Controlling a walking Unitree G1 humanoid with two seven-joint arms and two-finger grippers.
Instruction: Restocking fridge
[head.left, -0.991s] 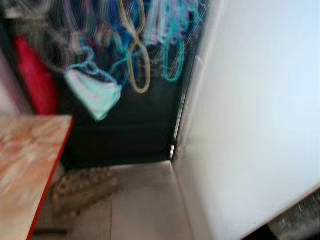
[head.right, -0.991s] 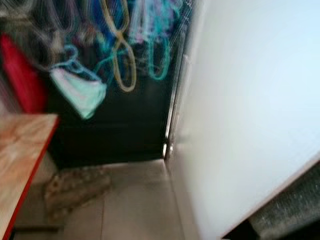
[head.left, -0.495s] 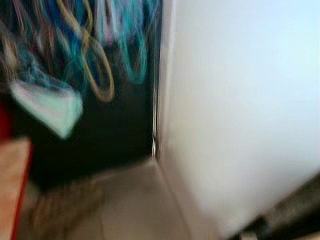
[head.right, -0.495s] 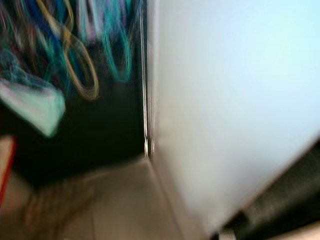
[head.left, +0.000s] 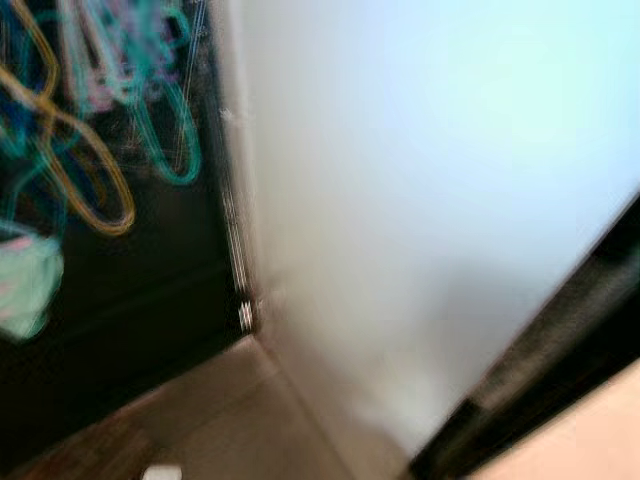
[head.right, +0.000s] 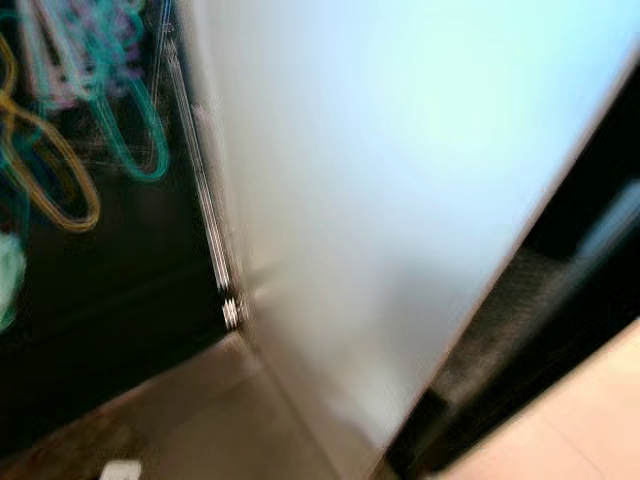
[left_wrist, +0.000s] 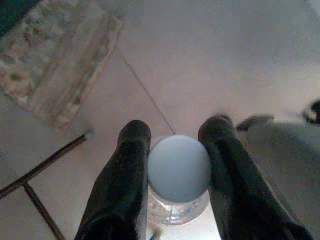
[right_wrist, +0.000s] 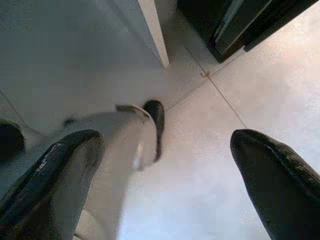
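Your head cameras are blurred, so read them loosely. A large white flat panel (head.left: 420, 200), most likely the side or door of the fridge, takes up the middle and right of both eye views, its lower edge slanting down toward the floor. To its left sits a dark recess hung with teal, yellow and pale plastic clothes hangers (head.left: 110, 130), smeared by the blur. A thin shiny metal strip (head.right: 205, 220) runs down where the panel meets that recess. Below lies the pale tiled floor (head.left: 230, 420), and a black band (head.left: 540, 370) follows the panel's lower right edge.

Your left gripper (left_wrist: 175, 150) points down at the floor, and its 2 black fingers (left_wrist: 125, 185) are closed against the sides of a clear plastic bottle with a round pale blue-grey cap (left_wrist: 178, 167). The bottle stands upright between them, cap toward the camera. Under it you can see a patterned beige rug (left_wrist: 60, 65) and thin dark metal legs (left_wrist: 40, 175) on the tiles.

Your right gripper (right_wrist: 165, 165) hangs with its fingers (right_wrist: 272, 175) spread wide and nothing between them. Beneath it are the robot's grey leg and black foot (right_wrist: 150, 130), tiles, and the white panel's bottom corner.
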